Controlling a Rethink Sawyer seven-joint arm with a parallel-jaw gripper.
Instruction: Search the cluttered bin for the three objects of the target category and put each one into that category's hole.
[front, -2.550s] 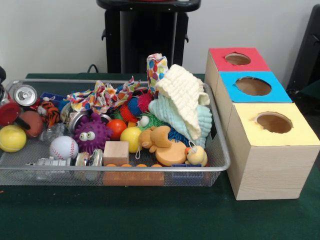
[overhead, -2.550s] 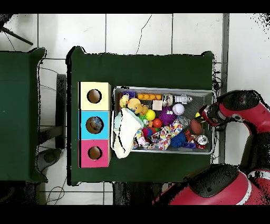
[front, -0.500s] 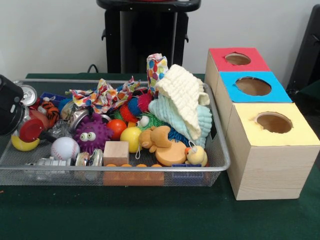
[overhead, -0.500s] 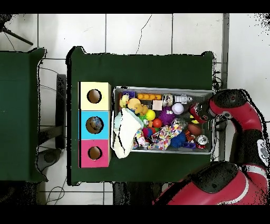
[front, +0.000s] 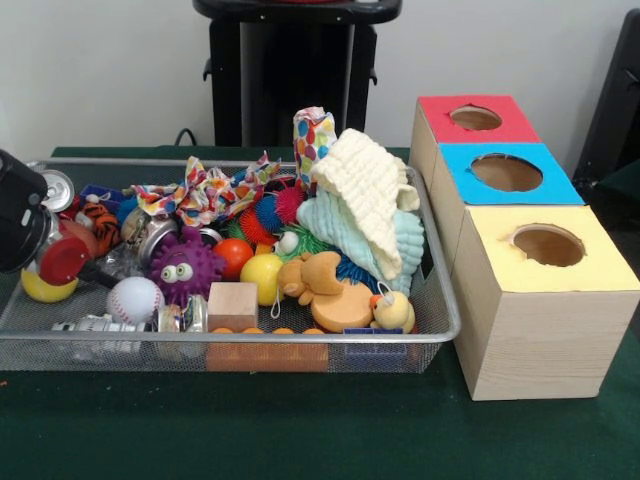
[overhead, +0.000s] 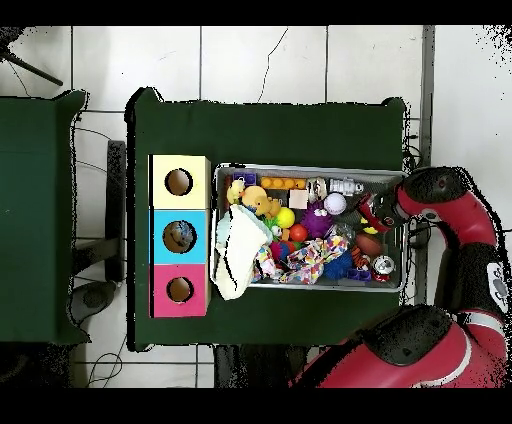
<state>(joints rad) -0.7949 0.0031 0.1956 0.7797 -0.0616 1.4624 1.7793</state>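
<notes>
The cluttered bin (front: 440, 300) (overhead: 312, 168), a shallow wire-mesh basket with a thick metal rim, sits on the green table (front: 300, 430) (overhead: 270, 130) and is heaped with toys. In the front view its contents include a purple spiky ball with eyes (front: 184, 268), a white baseball (front: 132, 297) just beside it, a plain wooden block (front: 232, 305) against the near wall, a yellow ball (front: 262, 275), an orange plush toy (front: 325, 290) and a small yellow duck (front: 393, 311) near the bin's right corner. A cream knitted cloth (front: 368, 195) lies draped over a pale blue cloth (front: 345, 232) at the right end, and a patterned fabric piece (front: 205, 190) spreads along the far side.

Three wooden boxes stand in a row just beside the bin: a yellow-topped box (front: 545, 290) (overhead: 179, 182), a blue-topped box (front: 508, 172) (overhead: 179, 236) and a red-topped box (front: 475, 118) (overhead: 179, 290), each with a round hole in its top.

The red and black arm (overhead: 450, 215) reaches over the bin's end away from the boxes. The gripper (front: 20, 215) (overhead: 375, 215) shows only as a dark body at the front view's left edge, low among the toys; whether it is spread or closed cannot be told
</notes>
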